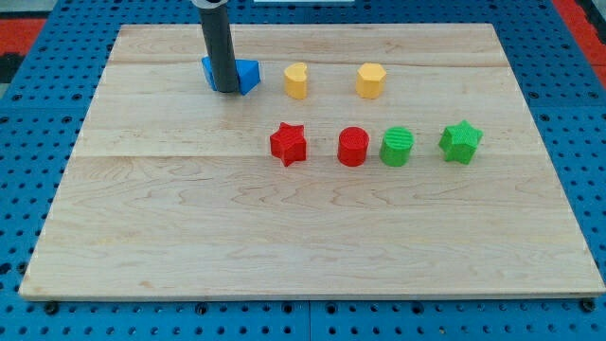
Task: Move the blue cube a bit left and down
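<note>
Wooden board (312, 237): pale, made of joined planks, lying on a blue perforated surface (28, 189); the near half toward the view's bottom carries no blocks. Middle row, from the view's left to right: red star-shaped block (288, 144); red cylinder (352, 147); green cylinder (397, 147), just beside the red cylinder, contact between them not determinable; green star-shaped block (461, 142), set a little apart at the row's right end. Far row, toward the view's top: yellow block (296, 80), roughly heart-shaped with a notch at its top; yellow block (370, 80), faceted, possibly hexagonal. Blue cube (246, 76): the far row's leftmost item, near the board's upper left; bright blue, matte, sharp-edged, with a blue triangular block beside it toward the view's right; much of its right part is hidden behind the rod, so its full outline cannot be confirmed. Rod (218, 43): dark grey, straight, upright, entering from the view's top edge. My tip (226, 90): down at board level, against the near face of the blue cube, left of the yellow blocks. No jaws: the arm ends in the plain rod, which holds nothing.
</note>
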Motion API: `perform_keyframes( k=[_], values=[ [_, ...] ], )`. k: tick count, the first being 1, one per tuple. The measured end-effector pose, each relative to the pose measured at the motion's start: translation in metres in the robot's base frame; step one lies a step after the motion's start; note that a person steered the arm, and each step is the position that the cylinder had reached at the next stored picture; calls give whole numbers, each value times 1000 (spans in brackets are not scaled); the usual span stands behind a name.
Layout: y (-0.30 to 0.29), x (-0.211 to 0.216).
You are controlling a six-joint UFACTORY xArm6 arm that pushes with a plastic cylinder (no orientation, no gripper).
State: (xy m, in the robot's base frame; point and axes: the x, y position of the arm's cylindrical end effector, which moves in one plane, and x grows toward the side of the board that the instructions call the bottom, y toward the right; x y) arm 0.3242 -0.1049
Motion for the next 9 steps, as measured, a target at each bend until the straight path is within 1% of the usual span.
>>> perform_keyframes(
  k=[2,3,4,5,6,7,8,9],
  values=[
    [22,0],
    [16,0],
    [-27,14],
    [-92,15],
    [-118,2],
    [-114,-14],
    [-91,-28],
    [-73,-56]
  ],
)
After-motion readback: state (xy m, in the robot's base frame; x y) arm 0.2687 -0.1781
